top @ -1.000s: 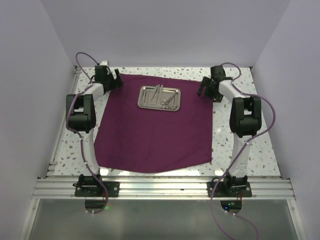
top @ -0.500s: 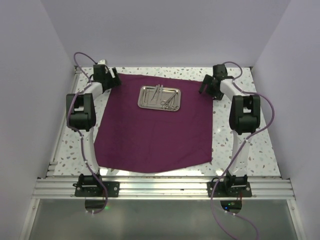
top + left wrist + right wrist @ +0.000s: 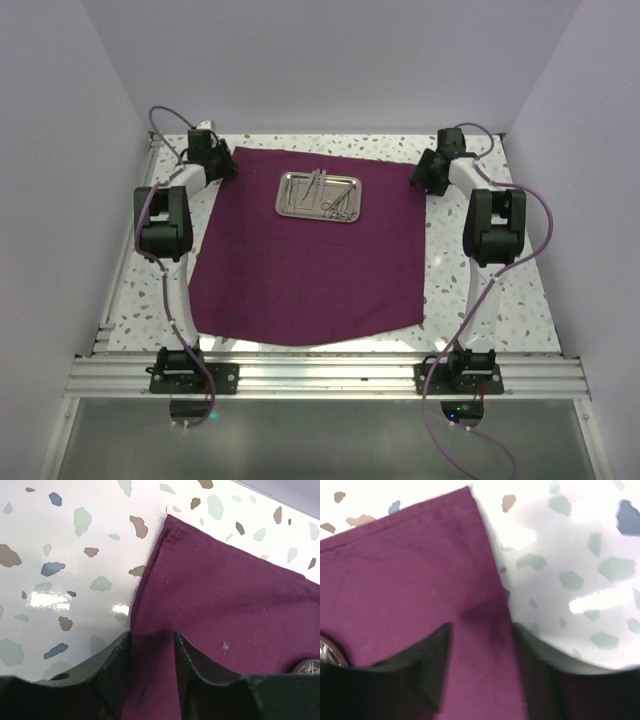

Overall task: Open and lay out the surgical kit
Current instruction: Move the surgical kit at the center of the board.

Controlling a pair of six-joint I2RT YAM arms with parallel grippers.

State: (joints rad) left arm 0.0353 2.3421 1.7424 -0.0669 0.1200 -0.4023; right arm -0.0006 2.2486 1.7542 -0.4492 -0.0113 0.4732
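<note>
The surgical kit's dark purple cloth (image 3: 310, 260) lies spread flat on the speckled table. Its small steel tray (image 3: 283, 195) stands on the far half, with thin silver instruments (image 3: 325, 196) inside. My left gripper (image 3: 222, 166) is down at the cloth's far left corner. In the left wrist view its jaws (image 3: 151, 635) straddle the hemmed cloth (image 3: 225, 590) edge with a narrow gap. My right gripper (image 3: 426, 178) is at the far right corner. Its jaws (image 3: 482, 625) straddle the cloth (image 3: 405, 575) edge the same way, still apart.
Bare speckled tabletop (image 3: 480, 290) borders the cloth on both sides and behind. Purple-white walls close in the left, right and back. A sliver of the tray rim (image 3: 307, 666) shows at the lower right of the left wrist view. An aluminium rail (image 3: 320, 375) runs along the near edge.
Both grippers have stayed at the cloth's far corners, the right one shifting slightly outward. Their jaws have narrowed a good deal. The cloth and tray have not moved.
</note>
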